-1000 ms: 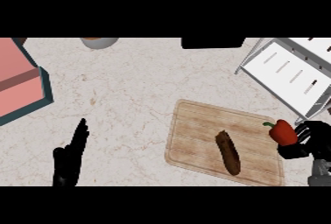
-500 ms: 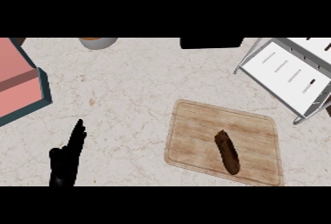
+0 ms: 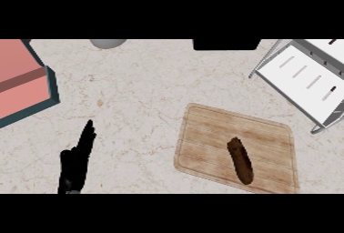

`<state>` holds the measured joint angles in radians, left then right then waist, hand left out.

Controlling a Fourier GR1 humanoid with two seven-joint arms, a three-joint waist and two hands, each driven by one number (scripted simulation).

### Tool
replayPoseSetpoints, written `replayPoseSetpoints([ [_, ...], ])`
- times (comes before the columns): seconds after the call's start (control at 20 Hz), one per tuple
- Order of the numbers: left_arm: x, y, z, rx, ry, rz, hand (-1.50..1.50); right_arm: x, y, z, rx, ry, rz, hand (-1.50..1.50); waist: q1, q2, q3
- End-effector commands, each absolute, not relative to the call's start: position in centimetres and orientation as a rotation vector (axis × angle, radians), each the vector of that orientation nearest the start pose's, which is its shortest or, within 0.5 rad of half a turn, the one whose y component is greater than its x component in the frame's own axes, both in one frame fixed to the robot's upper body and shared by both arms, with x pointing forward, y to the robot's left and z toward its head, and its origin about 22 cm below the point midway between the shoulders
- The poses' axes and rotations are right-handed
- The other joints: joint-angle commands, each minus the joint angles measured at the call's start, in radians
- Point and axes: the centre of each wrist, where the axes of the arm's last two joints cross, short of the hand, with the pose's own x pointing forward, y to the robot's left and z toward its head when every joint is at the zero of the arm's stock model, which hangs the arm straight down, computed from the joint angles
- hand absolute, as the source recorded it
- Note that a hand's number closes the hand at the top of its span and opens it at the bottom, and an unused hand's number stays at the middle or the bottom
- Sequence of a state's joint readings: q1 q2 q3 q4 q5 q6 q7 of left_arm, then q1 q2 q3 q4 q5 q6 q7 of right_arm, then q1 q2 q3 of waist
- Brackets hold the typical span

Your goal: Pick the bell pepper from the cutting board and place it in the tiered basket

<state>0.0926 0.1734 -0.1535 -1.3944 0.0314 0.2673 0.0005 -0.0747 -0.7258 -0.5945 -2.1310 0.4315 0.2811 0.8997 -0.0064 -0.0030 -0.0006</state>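
Wooden cutting board carries only a brown item; no bell pepper shows there or in the tiered basket. Left hand rests released, fingers straight; the right hand is out of sight, so progress can't be judged.

Marbled beige counter, pink box with teal rim at left edge, grey round object at top edge, black object at top, elongated brown item lying lengthwise.
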Motion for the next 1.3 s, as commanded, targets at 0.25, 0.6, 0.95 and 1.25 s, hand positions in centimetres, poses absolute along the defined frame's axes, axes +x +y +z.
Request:
replayPoseSetpoints([
  [0.25, 19.5, 23.7, -7.3, 0.248, -1.288, -0.042, 0.0, 22.2, -38.1, 30.2, -1.416, -1.097, 0.074, 1.5, 0.019, 0.005, 0.0],
  [0.6, 21.4, 24.3, -6.5, 0.251, -1.302, -0.035, 0.0, 28.2, -41.7, 32.0, -1.395, -1.071, 0.06, 1.5, 0.027, 0.008, 0.0],
  [0.95, 21.7, 24.2, -6.2, 0.224, -1.301, -0.04, 0.0, 33.0, -43.1, 27.1, -1.348, -1.063, 0.2, 1.5, 0.028, 0.009, 0.0],
  [1.25, 22.2, 25.3, -5.4, 0.231, -1.291, -0.04, 0.0, 35.8, -43.3, 24.1, -1.325, -1.028, 0.21, 1.5, 0.028, 0.008, 0.001],
])
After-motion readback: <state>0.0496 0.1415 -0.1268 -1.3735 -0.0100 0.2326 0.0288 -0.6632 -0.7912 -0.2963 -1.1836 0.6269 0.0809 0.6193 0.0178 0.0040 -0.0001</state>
